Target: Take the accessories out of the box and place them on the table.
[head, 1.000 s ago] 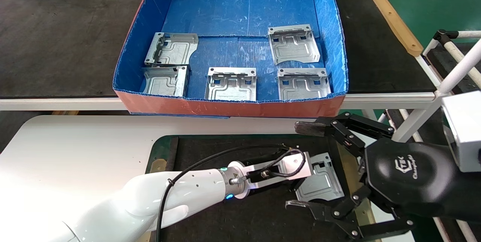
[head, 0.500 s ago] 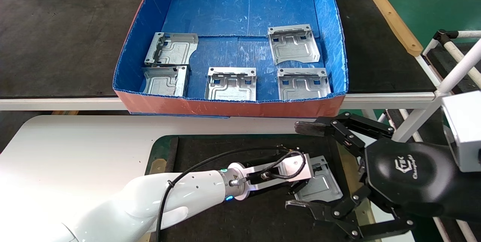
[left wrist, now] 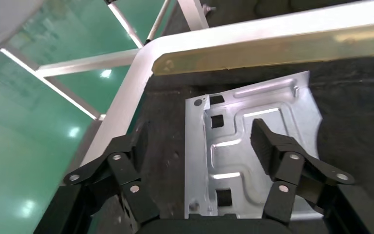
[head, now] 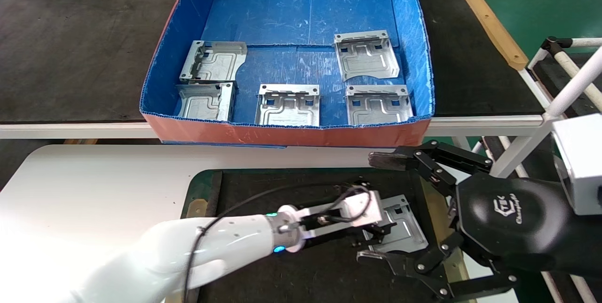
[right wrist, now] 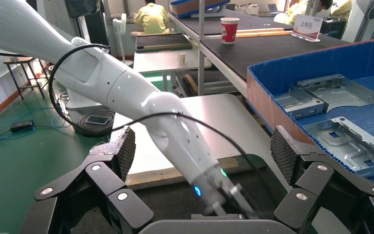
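A: Head view, quick. Where's the box [head: 287, 136]?
B: Top centre, on the black bench [head: 70, 44]. Five brackets inside along its near half: two lower left, one mid [head: 288, 105], two right.
A: Sixth?
B: Sixth bracket [head: 400, 230] lies flat on the dark mat [head: 282, 185], lower right of frame, on the white table [head: 94, 180]. Left gripper [head: 376, 232] sits over it; right gripper [head: 381, 209] lower right, fingers wide apart.
A: Left wrist view?
B: Left gripper's pads apart, one [left wrist: 268, 141] above the bracket's face, other off its edge. Not gripping.
A: Right wrist view?
B: Right pads spread wide, left arm [right wrist: 141, 102] between them; box at right edge.
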Tool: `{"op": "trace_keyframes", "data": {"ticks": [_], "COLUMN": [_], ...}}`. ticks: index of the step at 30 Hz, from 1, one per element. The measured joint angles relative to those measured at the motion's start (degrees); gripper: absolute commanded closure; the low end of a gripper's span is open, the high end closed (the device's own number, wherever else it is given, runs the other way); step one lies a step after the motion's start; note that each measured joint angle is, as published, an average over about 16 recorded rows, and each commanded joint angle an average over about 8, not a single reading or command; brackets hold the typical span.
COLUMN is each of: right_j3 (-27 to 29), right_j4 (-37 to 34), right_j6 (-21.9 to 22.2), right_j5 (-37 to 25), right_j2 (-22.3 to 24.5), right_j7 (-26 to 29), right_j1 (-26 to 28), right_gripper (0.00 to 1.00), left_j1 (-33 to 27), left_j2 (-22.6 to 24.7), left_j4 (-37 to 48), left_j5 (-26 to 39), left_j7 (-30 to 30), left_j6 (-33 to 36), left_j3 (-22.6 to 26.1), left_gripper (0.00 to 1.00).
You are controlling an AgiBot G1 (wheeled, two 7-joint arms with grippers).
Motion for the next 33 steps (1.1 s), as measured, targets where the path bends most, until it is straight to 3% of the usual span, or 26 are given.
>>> {"op": "trace_keyframes", "data": {"ticks": [26, 33], "right_j3": [0.0, 0.0], "right_j4": [0.0, 0.0], "right_j6": [0.0, 0.0], "right_j5": [0.0, 0.0], "right_j2": [0.0, 0.0], "right_j7": [0.0, 0.0], "right_j1": [0.0, 0.0], "right_gripper": [0.0, 0.0], "left_j1": [6.4, 7.3], "left_j2": [-18.6, -21.2], "left_j4": [-12.0, -13.7], "left_j5": [-2.4, -2.8], "left_j7": [-17.1, -19.4], "left_j6": [26.3, 30.0], "left_j3": [-24.1, -27.4], "left_gripper": [0.0, 0.0]}}
